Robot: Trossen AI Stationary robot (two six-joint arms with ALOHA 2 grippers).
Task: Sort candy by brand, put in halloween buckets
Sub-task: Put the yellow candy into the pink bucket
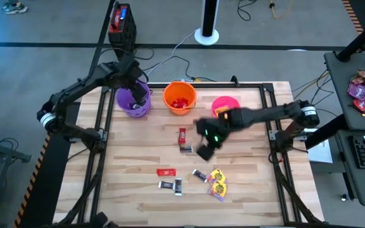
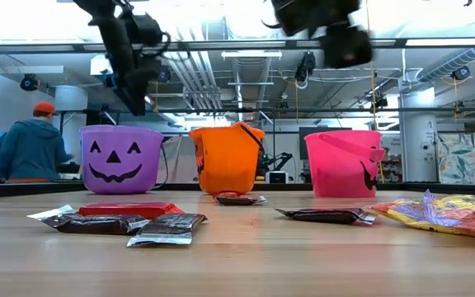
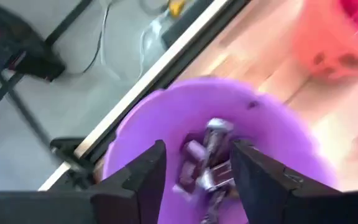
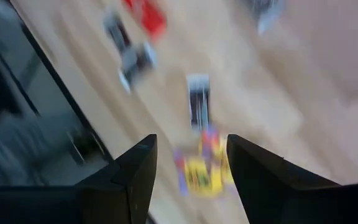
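Wooden bench (image 1: 246,190) up front, busy workshop behind it. Candy is partly sorted: dark bars can be seen inside the purple bucket (image 1: 134,101), red pieces in the orange bucket (image 1: 180,97), and a yellow packet in the pink bucket (image 1: 225,105). Loose on the bench: red bars (image 1: 166,171), dark bars (image 1: 170,185) and yellow packets (image 1: 218,183), so roughly half looks left. The left tool (image 3: 194,171) is held spread and empty over the purple bucket. The right tool (image 4: 188,168) is spread too, hovering above the loose pieces.
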